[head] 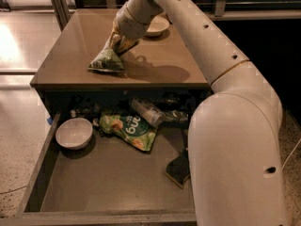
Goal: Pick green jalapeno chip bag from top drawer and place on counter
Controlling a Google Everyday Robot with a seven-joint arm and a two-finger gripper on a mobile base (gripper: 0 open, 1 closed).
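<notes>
The green jalapeno chip bag (107, 61) is on the counter (70, 51), its wide bottom resting near the counter's front left and its narrow top pointing up and to the right. My gripper (120, 37) reaches down from the arm above the counter and is opening at the bag's top end. Below the counter the top drawer (108, 182) is pulled out.
A white bowl (156, 26) sits at the back of the counter. The drawer holds a white bowl (74, 133) at the left, a brighter green bag (129, 128), a plastic bottle (146, 111) and a dark flat object (178, 171). My arm's large body (235, 164) covers the drawer's right side.
</notes>
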